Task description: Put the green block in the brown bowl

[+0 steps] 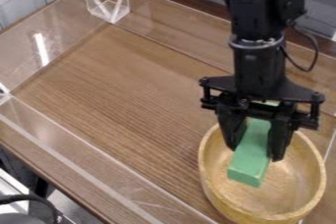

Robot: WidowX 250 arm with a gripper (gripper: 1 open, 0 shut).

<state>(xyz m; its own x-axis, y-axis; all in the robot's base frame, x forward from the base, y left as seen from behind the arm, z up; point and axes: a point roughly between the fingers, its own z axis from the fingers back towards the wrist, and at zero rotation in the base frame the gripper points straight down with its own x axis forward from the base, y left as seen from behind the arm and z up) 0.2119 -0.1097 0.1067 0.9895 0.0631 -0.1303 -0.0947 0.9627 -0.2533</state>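
Nearest the viewer, at the lower right, sits the round, shallow, light tan wooden bowl (261, 183) with its thick rim, resting on the wood-grain bench (125, 100). Over that bowl, with its near end sticking out toward the viewer, is the small, flat, bright green rectangular block (252, 158); whether that near end actually touches the wood cannot be told. The black robot gripper (258, 141) stands directly above the bowl, pointing steeply down, and its two dark jaws are closed in on the green block, one on each side of its upper part, so the block is held between them. Above the bowl the gripper's black cross-piece spreads out over the rim, and the dark arm rises from it toward the top of the view. Left of the bowl the bench lies bare, bounded by low clear plastic walls (46, 135). Farthest from the bowl, at the upper left, a small clear plastic bracket (108, 7) stands on the bench's far edge.
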